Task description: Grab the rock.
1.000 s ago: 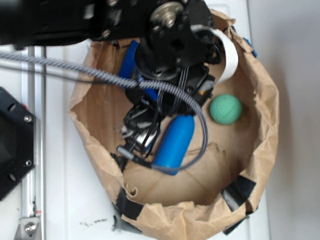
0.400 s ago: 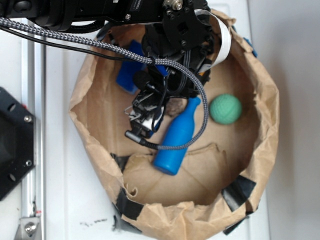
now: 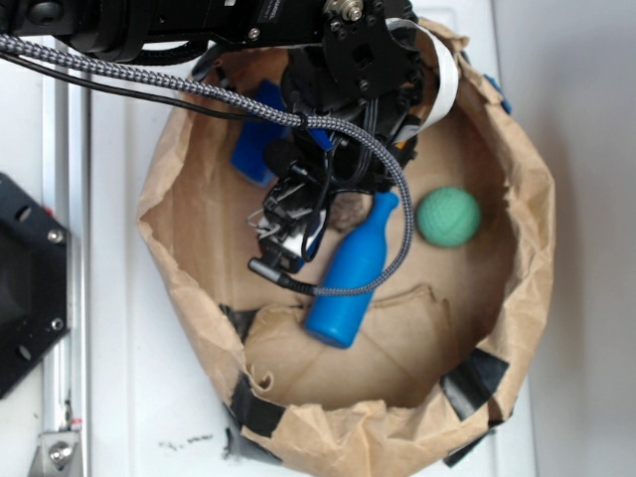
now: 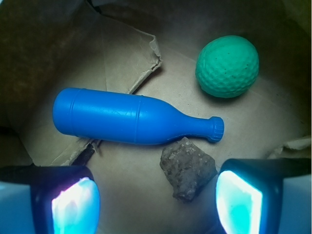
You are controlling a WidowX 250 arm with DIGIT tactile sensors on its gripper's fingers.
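Note:
The rock, a rough brown-grey lump, lies on the paper floor just below the neck of the blue bottle. My gripper is open and hangs over it. The rock sits between the two glowing pads, close to the right pad and far from the left one. In the exterior view only a sliver of the rock shows beside the gripper, with the arm covering the rest. Nothing is held.
Everything sits inside a crumpled brown paper bag patched with black tape. A green dimpled ball rests to the right of the bottle cap. Another blue object lies at the back left. A braided cable loops over the bottle.
Since one second ago the arm has shifted toward the back of the bag, uncovering the bottle's neck and the rock. Nothing has moved in the last half second.

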